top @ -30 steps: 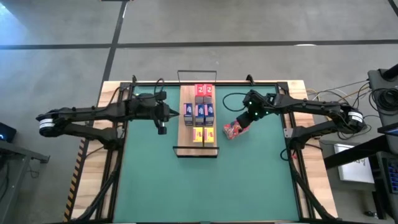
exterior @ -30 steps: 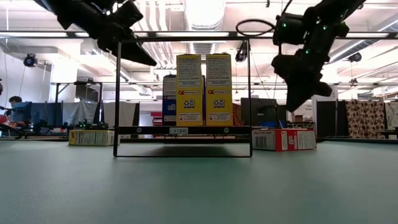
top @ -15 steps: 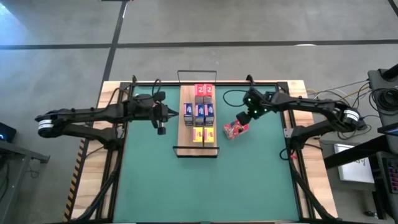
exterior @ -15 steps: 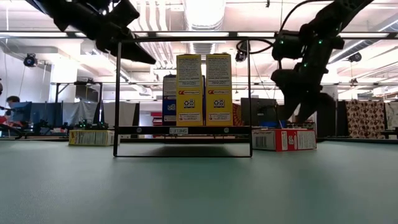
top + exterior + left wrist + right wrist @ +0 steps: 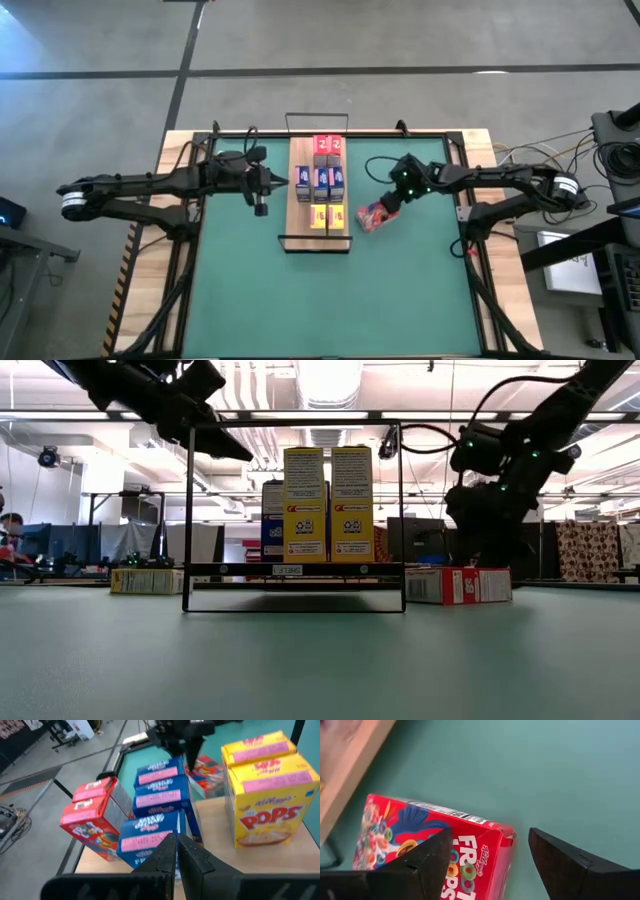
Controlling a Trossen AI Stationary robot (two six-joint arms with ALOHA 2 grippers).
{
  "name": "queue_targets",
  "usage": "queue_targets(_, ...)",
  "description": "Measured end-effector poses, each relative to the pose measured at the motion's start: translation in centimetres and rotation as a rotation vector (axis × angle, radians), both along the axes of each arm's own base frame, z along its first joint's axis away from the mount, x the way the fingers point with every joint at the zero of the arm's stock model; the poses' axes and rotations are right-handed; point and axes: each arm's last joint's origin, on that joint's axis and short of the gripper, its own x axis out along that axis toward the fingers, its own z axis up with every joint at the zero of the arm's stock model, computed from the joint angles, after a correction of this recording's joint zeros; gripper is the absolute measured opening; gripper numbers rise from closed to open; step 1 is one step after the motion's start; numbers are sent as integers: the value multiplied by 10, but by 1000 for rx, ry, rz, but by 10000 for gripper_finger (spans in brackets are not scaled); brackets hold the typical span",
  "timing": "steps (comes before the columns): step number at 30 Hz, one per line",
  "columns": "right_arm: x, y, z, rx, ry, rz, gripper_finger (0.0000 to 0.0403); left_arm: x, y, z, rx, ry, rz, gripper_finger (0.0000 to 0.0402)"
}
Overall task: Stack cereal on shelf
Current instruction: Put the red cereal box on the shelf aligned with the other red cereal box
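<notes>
Overhead, my right gripper (image 5: 393,203) sits over the flat red cardboard cereal box (image 5: 372,216) on the green mat (image 5: 330,300), right of the long light-wood shelf (image 5: 320,242). Its wrist view shows spread fingers (image 5: 425,862) straddling the box's far end. Left gripper (image 5: 177,851), pinched narrow, waits left of the shelf.

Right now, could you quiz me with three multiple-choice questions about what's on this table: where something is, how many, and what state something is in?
1. Where is the loose red box?
A. on the green mat beside the shelf
B. on the shelf
C. on the floor

2. How many yellow boxes stand on the shelf?
A. none
B. two
C. four

3. The right gripper has its jaws
A. open, either side of the red box's end
B. shut on a blue box
C. out of sight

A: it lies flat on the mat. B: two stand together. A: a finger shows on each side.
</notes>
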Motion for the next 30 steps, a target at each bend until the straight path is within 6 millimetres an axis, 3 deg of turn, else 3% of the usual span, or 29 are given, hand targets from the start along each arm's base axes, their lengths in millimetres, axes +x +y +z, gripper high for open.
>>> queue_targets(7,2,22,-8,70,-19,158,232,4,-7,8,17,-68,-35,0)
queue_targets(13,10,44,-8,109,-24,248,224,10,-25,24,28,-119,-122,0)
queue_targets(18,15,63,-5,157,-47,249,223,13,-53,28,19,-130,-224,0)
queue_targets(23,18,83,-3,209,-49,256,221,17,-84,25,22,-134,-185,0)
queue_targets(30,25,108,4,249,-110,224,221,24,-134,19,-41,-185,-263,0)
